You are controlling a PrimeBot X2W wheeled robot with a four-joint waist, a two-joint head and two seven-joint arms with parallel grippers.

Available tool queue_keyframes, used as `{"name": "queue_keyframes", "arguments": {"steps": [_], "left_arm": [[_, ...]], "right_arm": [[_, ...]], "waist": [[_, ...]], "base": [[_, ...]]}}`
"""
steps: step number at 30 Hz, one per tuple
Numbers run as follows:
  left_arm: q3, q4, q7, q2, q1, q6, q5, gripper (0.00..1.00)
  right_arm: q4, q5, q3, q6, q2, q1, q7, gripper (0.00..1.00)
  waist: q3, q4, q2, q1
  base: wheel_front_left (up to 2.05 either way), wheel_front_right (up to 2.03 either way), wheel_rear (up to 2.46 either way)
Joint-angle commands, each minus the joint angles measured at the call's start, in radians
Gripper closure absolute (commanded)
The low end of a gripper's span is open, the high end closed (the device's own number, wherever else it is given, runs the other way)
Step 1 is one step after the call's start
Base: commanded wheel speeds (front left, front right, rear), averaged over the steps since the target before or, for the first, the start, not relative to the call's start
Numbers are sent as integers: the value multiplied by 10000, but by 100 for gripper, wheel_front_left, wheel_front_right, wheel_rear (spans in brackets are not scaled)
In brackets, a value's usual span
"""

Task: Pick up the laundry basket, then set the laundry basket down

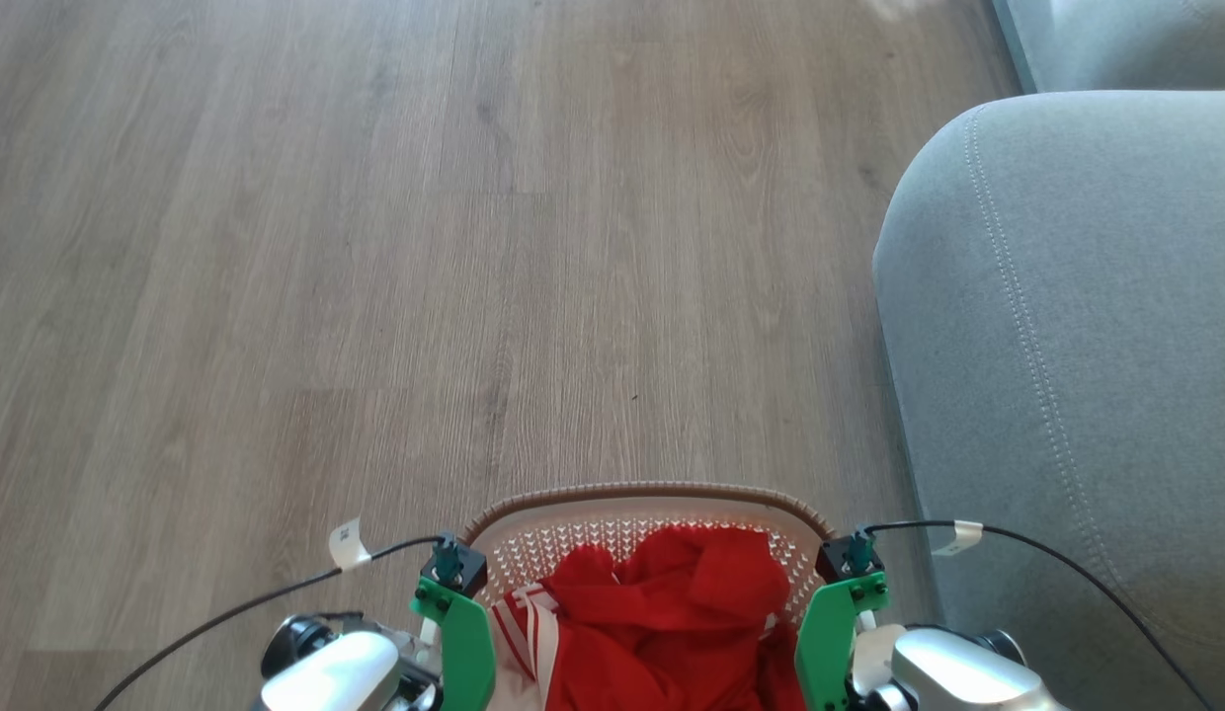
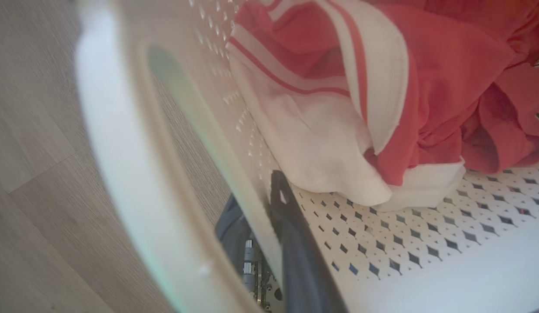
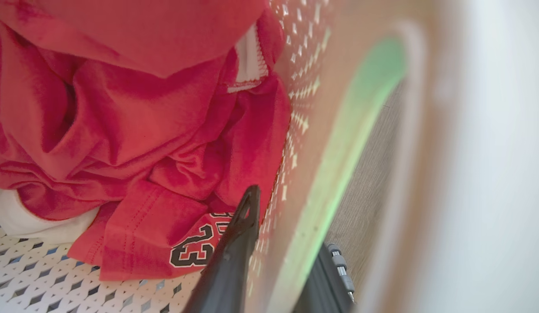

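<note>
The laundry basket (image 1: 652,491), cream-white with a brown woven-look rim, sits at the bottom centre of the head view with red-and-white clothes (image 1: 672,612) piled inside. My left gripper (image 1: 452,604) is at its left side and my right gripper (image 1: 842,607) at its right side. In the left wrist view, my left gripper (image 2: 261,217) straddles the perforated wall by the handle, one dark finger (image 2: 293,234) inside and one outside. My right gripper (image 3: 282,248) clamps the opposite wall the same way, its inner finger (image 3: 237,243) beside a red jersey (image 3: 134,143).
A grey sofa (image 1: 1067,346) fills the right side, its arm close to my right gripper. Wood-plank floor (image 1: 375,247) stretches ahead and to the left. Thin black cables (image 1: 227,607) with white tags trail from both wrists.
</note>
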Motion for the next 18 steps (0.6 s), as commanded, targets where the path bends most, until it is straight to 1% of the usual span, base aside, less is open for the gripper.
{"name": "queue_keyframes", "arguments": {"steps": [1,12,18], "left_arm": [[-108,-289,-90,-155,-202,-182,159,100],[-108,-207,-172,-243,-194,-182,157,100],[-108,-127,-262,-331,-331,-182,214,100]], "right_arm": [[-371,-96,160,161,313,-541,-214,100],[-378,-117,197,161,258,-534,-251,100],[-413,-170,189,161,134,-633,-361,100]], "waist": [[0,2,0,-1],[72,9,0,-1],[457,18,0,-1]], "base": [[0,0,0],[0,0,0],[0,0,0]]}}
